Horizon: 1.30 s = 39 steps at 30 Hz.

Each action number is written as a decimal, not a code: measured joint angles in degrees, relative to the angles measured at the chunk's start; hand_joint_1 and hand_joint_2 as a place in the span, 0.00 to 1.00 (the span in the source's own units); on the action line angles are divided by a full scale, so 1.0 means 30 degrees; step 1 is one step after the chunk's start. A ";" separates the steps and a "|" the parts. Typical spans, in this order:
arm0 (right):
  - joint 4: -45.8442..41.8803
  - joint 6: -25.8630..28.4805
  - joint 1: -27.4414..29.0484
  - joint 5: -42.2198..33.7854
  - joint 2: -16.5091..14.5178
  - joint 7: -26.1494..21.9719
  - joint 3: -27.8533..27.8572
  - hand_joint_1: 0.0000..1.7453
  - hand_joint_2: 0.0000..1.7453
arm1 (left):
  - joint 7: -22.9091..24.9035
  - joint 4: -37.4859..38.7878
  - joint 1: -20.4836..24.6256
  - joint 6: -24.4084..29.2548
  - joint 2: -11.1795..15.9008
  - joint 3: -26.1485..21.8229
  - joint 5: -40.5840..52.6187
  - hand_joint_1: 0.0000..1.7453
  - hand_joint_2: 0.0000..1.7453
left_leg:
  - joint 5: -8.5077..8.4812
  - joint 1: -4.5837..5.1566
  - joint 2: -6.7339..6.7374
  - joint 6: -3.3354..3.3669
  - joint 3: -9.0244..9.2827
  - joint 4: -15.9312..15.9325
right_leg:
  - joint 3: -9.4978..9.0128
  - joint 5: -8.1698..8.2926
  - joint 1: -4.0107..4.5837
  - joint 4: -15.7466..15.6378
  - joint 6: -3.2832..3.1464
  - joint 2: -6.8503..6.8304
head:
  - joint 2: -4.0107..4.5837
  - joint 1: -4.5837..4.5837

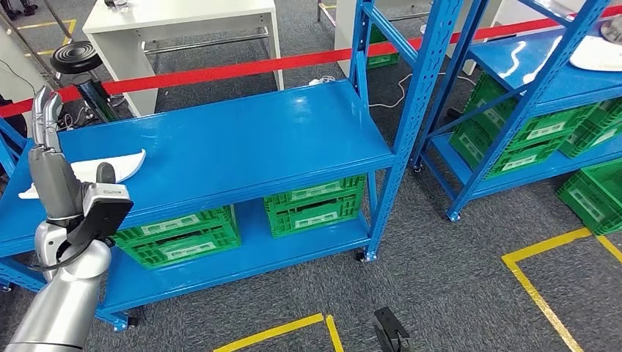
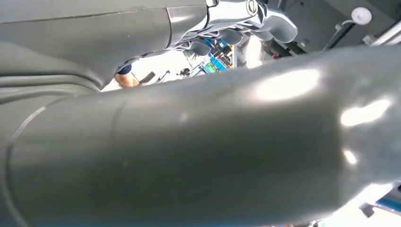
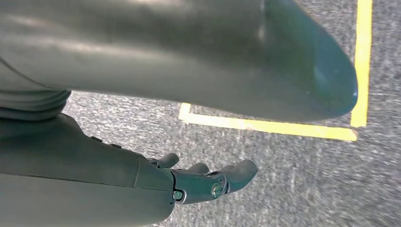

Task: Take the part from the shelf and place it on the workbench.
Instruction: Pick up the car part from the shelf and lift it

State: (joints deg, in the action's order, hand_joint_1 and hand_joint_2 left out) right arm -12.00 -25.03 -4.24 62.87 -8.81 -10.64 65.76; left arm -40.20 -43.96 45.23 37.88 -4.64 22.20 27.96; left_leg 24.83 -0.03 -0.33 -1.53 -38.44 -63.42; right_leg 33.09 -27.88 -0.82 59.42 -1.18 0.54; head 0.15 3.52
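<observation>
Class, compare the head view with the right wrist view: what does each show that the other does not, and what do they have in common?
Head view alone: the blue shelf with a white part lying on its top level, green crates underneath, a red tape barrier, and the left robot hand raised in front of the part, fingers extended upward.

Right wrist view alone: the right robot hand hanging above the floor, fingers apart, holding nothing.

Shared: grey carpet marked with yellow floor tape.
</observation>
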 joint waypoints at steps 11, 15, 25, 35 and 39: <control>0.0000 -0.0064 0.0048 -0.0291 0.0053 0.0514 0.0007 0.00 0.00 | -0.0005 -0.1890 -0.2385 -0.0095 0.0897 0.0127 -0.0746 0.00 0.00 | -0.0002 0.0055 0.0029 0.0889 0.1232 0.1839 | 0.2607 -0.2153 -0.0049 0.4951 0.0802 -0.0112 | 0.0000 0.0080; 0.0000 -0.0058 0.0112 -0.0332 0.0166 0.0681 0.0016 0.00 0.00 | 0.0088 -0.2241 -0.3466 -0.1807 0.1508 0.0118 0.0007 0.00 0.00 | 0.0379 0.0009 -0.0093 0.0639 0.1303 0.1468 | 0.1569 0.0074 -0.0106 0.1735 0.0815 -0.0115 | 0.0000 0.0093; 0.0007 -0.0005 0.0048 -0.0053 -0.0397 0.1058 0.0031 0.00 0.00 | 0.0051 0.1626 -0.0588 -0.4799 0.1479 0.0113 -0.0067 0.00 0.00 | 0.0467 0.0142 -0.0189 0.0673 0.1401 0.1491 | 0.0904 0.0379 -0.0034 0.0314 0.0254 0.0008 | 0.0000 0.0091; 0.0007 -0.0013 0.0013 -0.0556 -0.0739 0.1404 0.0066 0.00 0.00 | 0.1215 0.6080 0.3418 -0.2863 -0.0771 0.0385 0.1491 0.00 0.25 | 0.0403 0.0128 -0.0183 0.0115 0.1437 0.1595 | 0.0875 0.0381 -0.0045 0.0310 0.0202 -0.0001 | 0.0000 0.0102; 0.0013 -0.0013 0.0041 -0.0508 -0.0967 0.2002 0.0128 0.00 0.00 | 0.2274 0.7160 0.4138 -0.2539 -0.1066 0.1148 0.2658 0.00 1.00 | 0.0412 0.0136 -0.0179 0.0117 0.1445 0.1587 | 0.0849 0.0387 -0.0073 0.0284 0.0213 -0.0001 | 0.0000 0.0102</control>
State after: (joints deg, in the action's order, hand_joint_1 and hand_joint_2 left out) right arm -11.96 -25.07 -4.12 61.34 -11.72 -4.63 66.14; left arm -33.38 -22.48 57.64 30.27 -7.84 25.64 35.93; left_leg 26.07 0.38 -0.87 -1.18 -34.10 -58.66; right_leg 35.64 -26.72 -1.04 60.27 -0.54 0.54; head 0.15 3.82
